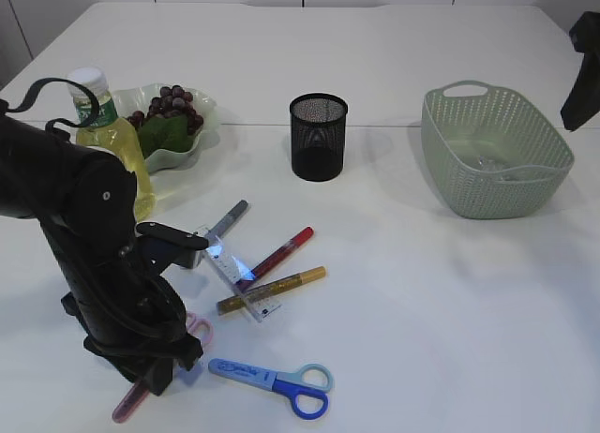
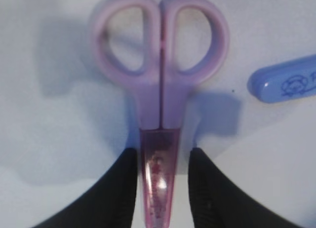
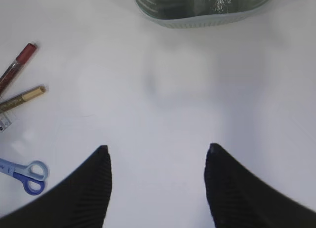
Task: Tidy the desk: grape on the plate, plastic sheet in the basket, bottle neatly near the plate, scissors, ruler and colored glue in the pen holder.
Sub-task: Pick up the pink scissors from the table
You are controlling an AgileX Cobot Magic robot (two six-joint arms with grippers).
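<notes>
- Nearest, front left: left gripper [image 2: 159, 188] lowered to the white table [image 1: 450, 302], black fingers [image 2: 118, 188] straddling the sheathed blade of the pink plastic-handled scissors [image 2: 159, 114]; jaws apart, a sliver of gap visible on each side of the translucent pink sheath, firm contact not confirmed.
- Just right of that: blue-handled scissors [image 1: 277, 380] flat on the table, blue blade cover printed with a small cartoon outline; lettering illegible. Scissors count: two.
- Mid-table: transparent plastic ruler [image 1: 236, 274] lying on top of crossed glue pens. Count: three — gold glitter pen [image 1: 272, 290], red pen [image 1: 279, 255], grey pen [image 1: 228, 219].
- Left: plastic bottle of yellow liquid [image 1: 117, 147], white cap, upright, just beside the pale green wavy-rimmed plate [image 1: 202, 133]; label unreadable.
- On the plate: one bunch of dark purple grapes [image 1: 171, 105] with a green leaf.
- Centre rear: one black mesh pen holder [image 1: 318, 138], upright.
- Right rear: one pale green woven plastic basket [image 1: 450, 161] containing a clear plastic sheet [image 1: 492, 161].
- Far right: right gripper [image 3: 157, 154] held high above bare table, jaws wide apart, nothing between them.
</notes>
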